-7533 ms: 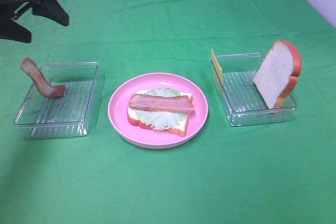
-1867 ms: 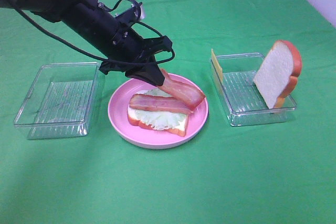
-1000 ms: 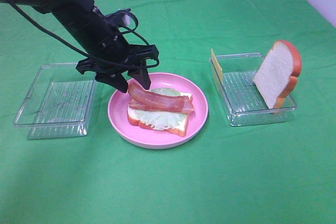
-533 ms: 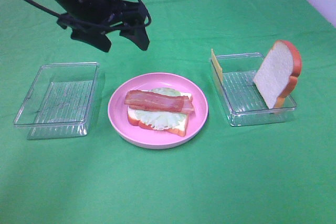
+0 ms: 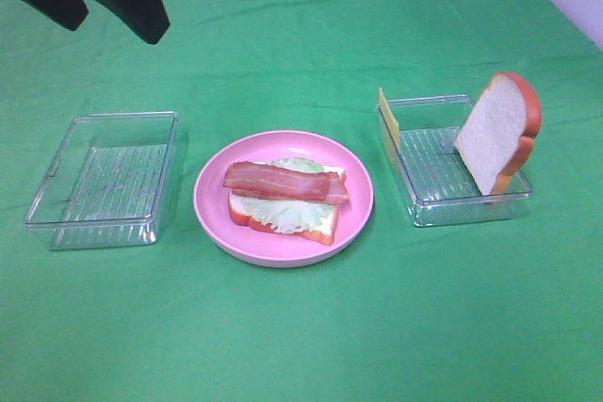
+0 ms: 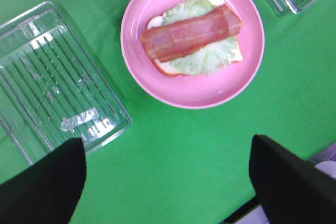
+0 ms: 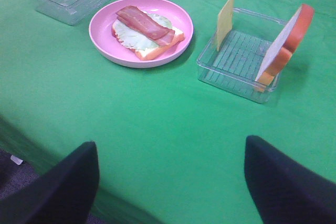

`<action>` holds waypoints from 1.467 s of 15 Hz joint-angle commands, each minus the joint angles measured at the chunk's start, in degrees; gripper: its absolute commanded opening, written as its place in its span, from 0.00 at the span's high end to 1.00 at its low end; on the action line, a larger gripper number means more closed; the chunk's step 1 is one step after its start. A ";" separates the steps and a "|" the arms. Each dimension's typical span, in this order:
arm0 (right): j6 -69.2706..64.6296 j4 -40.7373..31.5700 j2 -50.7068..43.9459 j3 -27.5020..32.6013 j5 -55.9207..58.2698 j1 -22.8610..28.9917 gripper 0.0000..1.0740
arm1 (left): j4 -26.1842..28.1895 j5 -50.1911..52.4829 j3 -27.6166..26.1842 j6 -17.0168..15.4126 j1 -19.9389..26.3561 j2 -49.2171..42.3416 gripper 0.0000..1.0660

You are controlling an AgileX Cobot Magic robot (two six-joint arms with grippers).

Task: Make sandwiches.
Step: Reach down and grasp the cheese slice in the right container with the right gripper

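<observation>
Green cloth (image 5: 301, 345): it covers the whole table beneath both arms.
Left gripper (image 5: 105, 21): jaws spread wide with nothing between them, hanging high above the cloth.
Right gripper (image 7: 170, 142): fingers just as far apart, holding nothing. I can only see it in its own wrist view.
Sandwich (image 5: 283, 204): well apart from both grippers, out beyond the left gripper's fingertips, lying open-faced on the pink plate (image 5: 212, 209).
Layers: a bottom bread slice (image 5: 325, 231), then lettuce (image 5: 283, 216), then two bacon strips (image 5: 283, 181) overlapping on top.
Near tray (image 5: 57, 218): the closest thing to the left gripper, just beside the plate.
Far tray (image 5: 424, 209): on the plate's side away from the left gripper, ahead of the right gripper.
Cheese slice (image 5: 388, 118): stands on edge against the far tray's wall nearest the plate.
Second bread slice (image 5: 495, 134): stands tilted at that tray's opposite end.
</observation>
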State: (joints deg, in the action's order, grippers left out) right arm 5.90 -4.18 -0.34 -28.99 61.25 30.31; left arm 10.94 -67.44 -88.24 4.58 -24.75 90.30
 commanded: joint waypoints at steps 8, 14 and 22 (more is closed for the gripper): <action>-0.57 0.52 -0.86 0.06 -0.57 0.00 0.33 | -0.97 -3.95 20.34 1.78 -0.29 -22.40 0.24; -0.57 0.52 -0.86 0.06 -0.57 0.00 0.33 | -5.16 1.38 37.70 1.78 -0.29 -44.29 0.24; -2.29 2.58 9.57 -1.60 -7.22 0.00 0.33 | -4.98 8.02 58.90 1.95 -0.29 -75.52 0.24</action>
State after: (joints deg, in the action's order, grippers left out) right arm 4.13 -2.06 8.94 -30.02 55.63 30.31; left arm 6.07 -60.28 -29.74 6.42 -24.75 15.64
